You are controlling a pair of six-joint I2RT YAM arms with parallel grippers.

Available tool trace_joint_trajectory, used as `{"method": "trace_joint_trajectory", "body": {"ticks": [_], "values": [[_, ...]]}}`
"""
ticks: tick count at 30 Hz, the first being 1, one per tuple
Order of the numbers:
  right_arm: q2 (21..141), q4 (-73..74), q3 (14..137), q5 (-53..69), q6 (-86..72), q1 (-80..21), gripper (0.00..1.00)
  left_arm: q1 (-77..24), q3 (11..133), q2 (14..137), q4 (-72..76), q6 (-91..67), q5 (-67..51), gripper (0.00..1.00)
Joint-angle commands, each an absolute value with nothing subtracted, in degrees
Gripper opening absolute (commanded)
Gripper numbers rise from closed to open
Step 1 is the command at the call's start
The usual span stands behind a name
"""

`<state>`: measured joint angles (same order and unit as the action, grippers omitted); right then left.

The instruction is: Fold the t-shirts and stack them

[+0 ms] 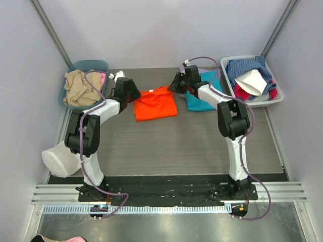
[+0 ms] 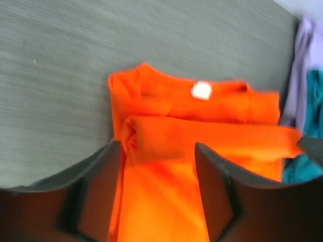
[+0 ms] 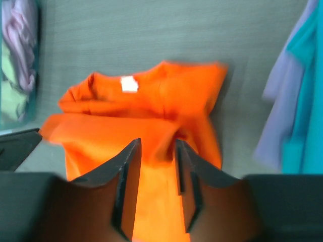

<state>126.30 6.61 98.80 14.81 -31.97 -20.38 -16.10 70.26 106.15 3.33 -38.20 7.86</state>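
Observation:
A bright orange t-shirt (image 1: 155, 104) lies folded on the grey table, its white neck label (image 2: 201, 90) facing up. My left gripper (image 2: 157, 146) sits over its left edge (image 1: 134, 94), jaws open, orange cloth under the gap. At the shirt's far right corner (image 1: 174, 85) my right gripper (image 3: 157, 143) has its jaws a little apart over a raised fold of the orange t-shirt (image 3: 151, 101). To the right a teal t-shirt (image 1: 201, 99) lies on a lavender one (image 2: 303, 65), partly hidden by the right arm.
A teal bin (image 1: 91, 63) with beige cloth stands at the back left. A grey basket (image 1: 276, 98) of blue, red and white clothes stands at the back right. A white bag (image 1: 58, 159) lies by the left arm. Walls close in both sides.

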Motion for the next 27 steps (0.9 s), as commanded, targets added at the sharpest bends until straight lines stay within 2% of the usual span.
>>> {"method": "trace_joint_trajectory", "body": {"ticks": [1, 2, 6, 9, 19, 27], "values": [[131.04, -1.93, 105.81, 17.75, -32.17, -16.97, 0.47, -11.7, 78.03, 111.52, 7.74, -38.93, 6.51, 0.95], [132.0, -2.63, 107.21, 19.15, -32.17, -16.44, 0.49, -10.99, 79.18, 112.32, 7.39, -39.37, 5.89, 1.0], [129.82, -3.34, 106.53, 20.48, -31.56, -14.42, 0.6, -9.23, 83.14, 113.21, 6.16, -39.73, 2.9, 1.0], [126.22, -3.08, 102.93, 21.09, -30.41, -13.97, 0.64, -9.23, 81.14, 110.23, 5.98, -39.99, 2.11, 1.0], [115.76, -0.45, 87.81, 26.89, -26.73, -14.76, 0.65, -11.95, 62.16, 94.6, 8.09, -42.8, -1.5, 1.0], [116.1, 6.94, 88.59, 31.02, -20.58, -17.22, 0.65, -18.8, 44.84, 78.59, 6.95, -46.4, 2.46, 1.0]]}}
